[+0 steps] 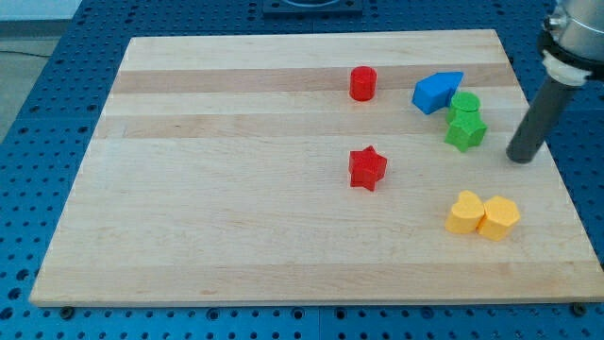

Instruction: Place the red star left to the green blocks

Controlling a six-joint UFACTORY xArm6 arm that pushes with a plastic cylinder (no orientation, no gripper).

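1. The red star (367,168) lay near the middle of the wooden board (236,189), alone, with bare wood all round it.
2. The green blocks sat well to its right and higher in the view: a green cylinder (464,102) touching a green star (465,130) just below it.
3. A blue block (437,92) rested against the green cylinder's left side.
4. A red cylinder (362,83) stood above the red star, apart from it.
5. Two yellow blocks (483,214) lay side by side near the lower right, touching.
6. My tip (519,158) was just right of the green star, touching nothing; a bare rod, it has no pincer and held nothing.
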